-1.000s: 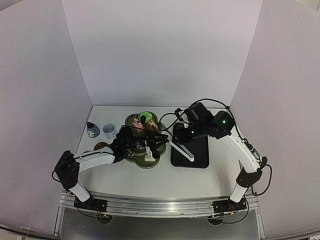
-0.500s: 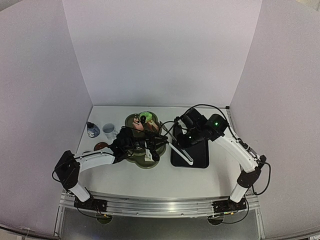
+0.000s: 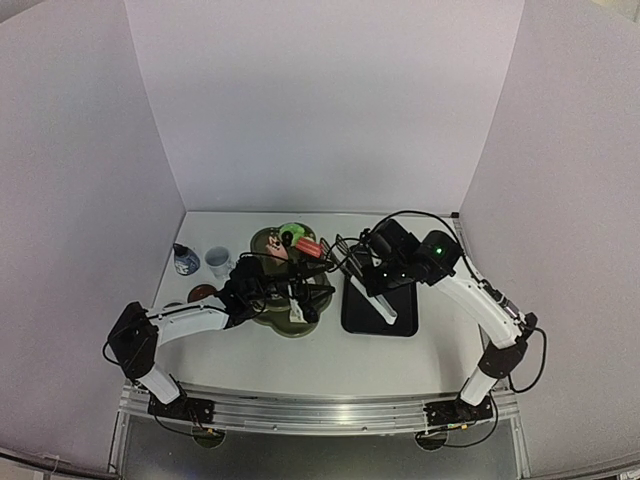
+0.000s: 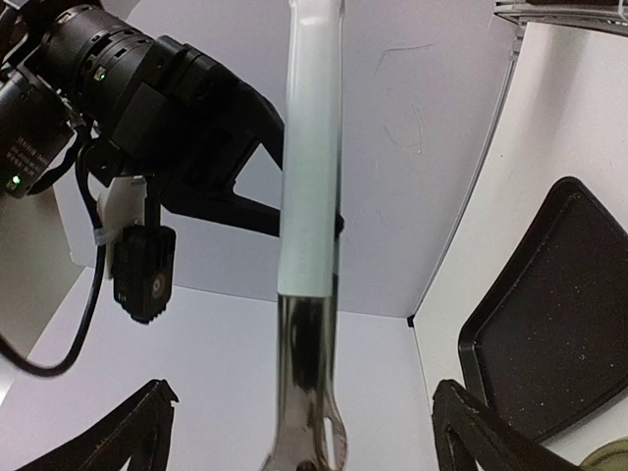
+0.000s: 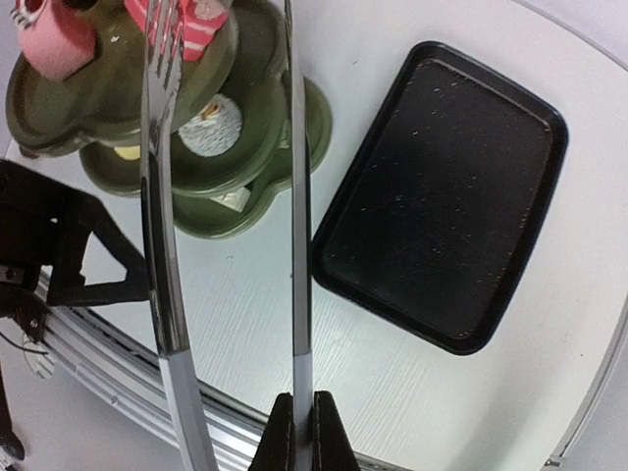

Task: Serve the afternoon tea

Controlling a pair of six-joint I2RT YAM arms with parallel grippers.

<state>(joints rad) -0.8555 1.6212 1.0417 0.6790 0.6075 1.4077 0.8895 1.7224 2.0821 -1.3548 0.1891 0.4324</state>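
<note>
The olive-green stand point(image 3: 283, 322) point(image 5: 257, 186) carries a pink cake point(image 5: 54, 39) on its top tier and a white cake point(image 5: 214, 123) lower down. My right gripper point(image 5: 296, 424) point(image 3: 363, 272) is shut on one arm of the metal tongs point(image 5: 294, 196) point(image 4: 309, 245). A red-striped cake point(image 5: 196, 22) point(image 3: 306, 245) sits on the top tier, left of the tongs' tips. My left gripper point(image 4: 306, 427) point(image 3: 312, 290) is open, its fingers wide on either side of the tongs and not touching them. A cup point(image 3: 217, 262) and a brown coaster point(image 3: 200, 292) stand at the left.
The black tray point(image 3: 398, 300) point(image 5: 442, 186) point(image 4: 559, 324) lies right of the stand, under the tongs' pale handle. A dark bluish cup point(image 3: 185, 260) stands by the left wall. White walls enclose the table on three sides.
My left gripper has opened and let go of the tongs. My right gripper has closed on them and shifted a little right. The red-striped cake now shows on the top tier.
</note>
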